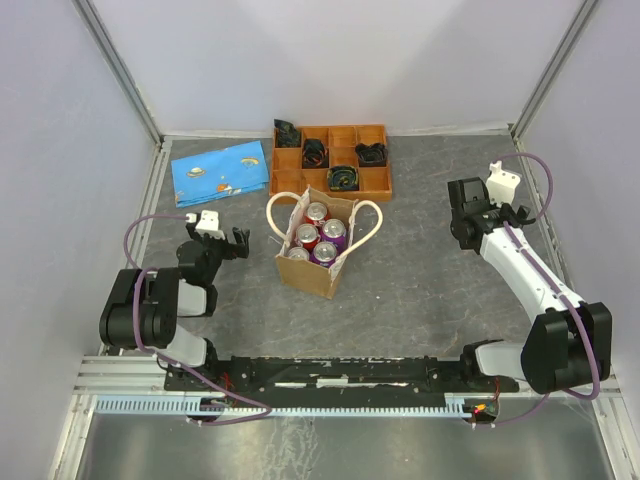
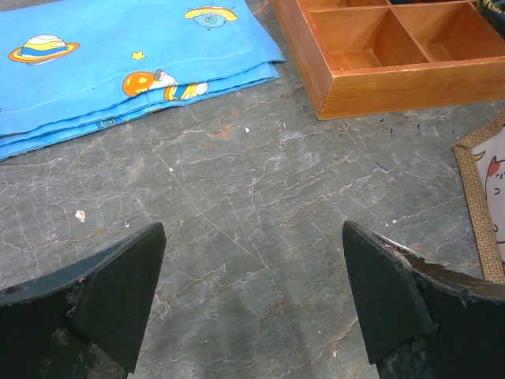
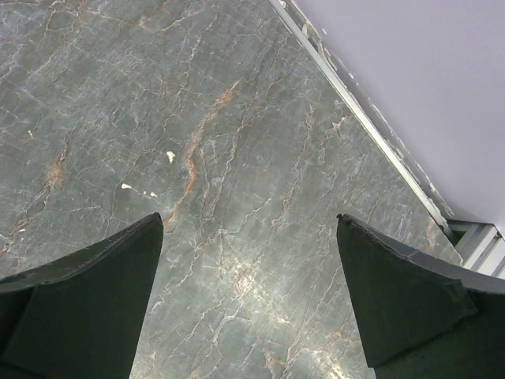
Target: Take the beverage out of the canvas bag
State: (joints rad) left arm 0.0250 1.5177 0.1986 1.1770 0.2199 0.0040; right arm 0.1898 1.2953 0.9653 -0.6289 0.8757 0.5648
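The tan canvas bag (image 1: 310,270) stands in the middle of the table with two cream rope handles spread out. Inside it are several upright drink cans (image 1: 322,240), red and purple, tops showing. Its edge shows at the right of the left wrist view (image 2: 481,213). My left gripper (image 1: 236,241) is open and empty, left of the bag, over bare table (image 2: 252,229). My right gripper (image 1: 512,212) is open and empty, far right of the bag, over bare table near the wall (image 3: 248,217).
An orange compartment tray (image 1: 380,180) holding black items stands behind the bag; its corner shows in the left wrist view (image 2: 394,71). A blue folded cloth with planets (image 1: 220,170) lies at the back left. Metal rails edge the table (image 1: 540,190).
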